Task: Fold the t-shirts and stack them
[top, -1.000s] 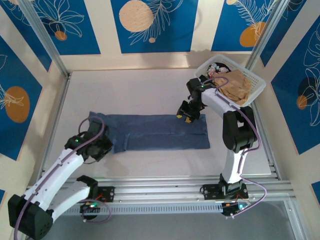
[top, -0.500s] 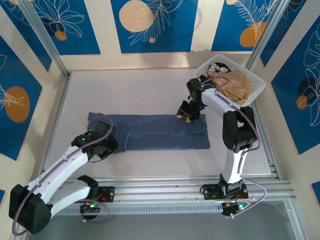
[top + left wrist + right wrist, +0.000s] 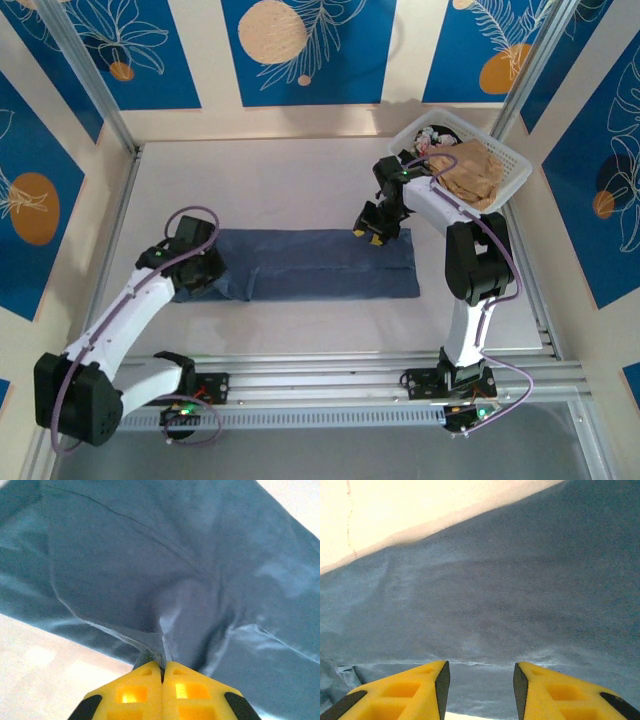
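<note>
A dusty slate-blue t-shirt (image 3: 320, 262) lies on the table as a long strip running left to right. My left gripper (image 3: 203, 272) is at its left end, shut on a pinch of the fabric. In the left wrist view the cloth (image 3: 150, 555) puckers up into the closed yellow fingertips of the left gripper (image 3: 163, 666). My right gripper (image 3: 372, 232) sits at the strip's far edge near its right end. Its jaws stand open over the fabric (image 3: 520, 590), and a hem line runs between the fingertips of the right gripper (image 3: 481, 680).
A white lattice basket (image 3: 510, 165) stands at the back right corner, holding crumpled tan fabric (image 3: 472, 172) and some other pieces. Metal frame posts rise at the back corners. Bare table (image 3: 270, 185) stretches behind the shirt and in front of it.
My left gripper has moved from the shirt's near-left corner toward the far side, taking the pinched left end with it. The right arm has not moved.
</note>
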Controlling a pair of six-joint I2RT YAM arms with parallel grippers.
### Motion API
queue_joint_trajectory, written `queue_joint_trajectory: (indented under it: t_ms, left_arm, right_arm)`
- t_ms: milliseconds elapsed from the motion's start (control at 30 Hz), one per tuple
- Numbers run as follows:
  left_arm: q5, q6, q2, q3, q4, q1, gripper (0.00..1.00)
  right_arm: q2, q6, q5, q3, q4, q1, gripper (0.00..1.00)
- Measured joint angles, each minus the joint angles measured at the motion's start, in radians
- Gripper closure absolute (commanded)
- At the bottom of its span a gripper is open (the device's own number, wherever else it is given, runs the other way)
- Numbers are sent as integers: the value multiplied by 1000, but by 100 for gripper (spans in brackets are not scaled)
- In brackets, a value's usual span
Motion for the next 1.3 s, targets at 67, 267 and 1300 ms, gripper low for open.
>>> queue_joint_trajectory:
  t_ms: [67,267,1300]
  left_arm:
    - [-4,31,32,8,-8,31,100]
    - [-34,106,118,14,-7,81,100]
    - [-351,117,647,235,-58,166,66]
  right_arm:
    - [0,0,0,0,-2,0,59]
    - [0,0,0,0,-5,0,58]
    - [-30,0,5,-112,8,-21,59]
